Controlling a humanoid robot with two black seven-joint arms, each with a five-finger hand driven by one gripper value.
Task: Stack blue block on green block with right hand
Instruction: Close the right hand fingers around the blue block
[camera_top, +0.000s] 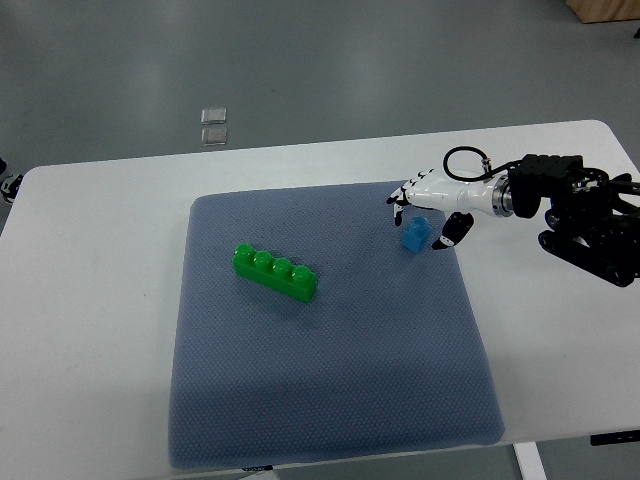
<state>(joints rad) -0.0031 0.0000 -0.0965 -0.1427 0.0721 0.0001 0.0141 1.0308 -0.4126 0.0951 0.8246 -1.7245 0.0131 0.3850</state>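
Note:
A long green block (276, 273) with a row of studs lies slanted on the left half of the blue-grey mat (330, 390). The small blue block (416, 236) stands near the mat's upper right. My right hand (425, 216), white with black fingertips, reaches in from the right edge and hangs right over the blue block. Its fingers (400, 200) curve down on the block's far left side and its thumb (448, 232) sits on the right side. Whether they press on the block I cannot tell. The left arm does not show.
The mat lies on a white table (100, 300) whose far edge runs along the top. Two small clear squares (214, 125) sit on the grey floor beyond the table. My black right forearm (585, 215) lies over the table's right end.

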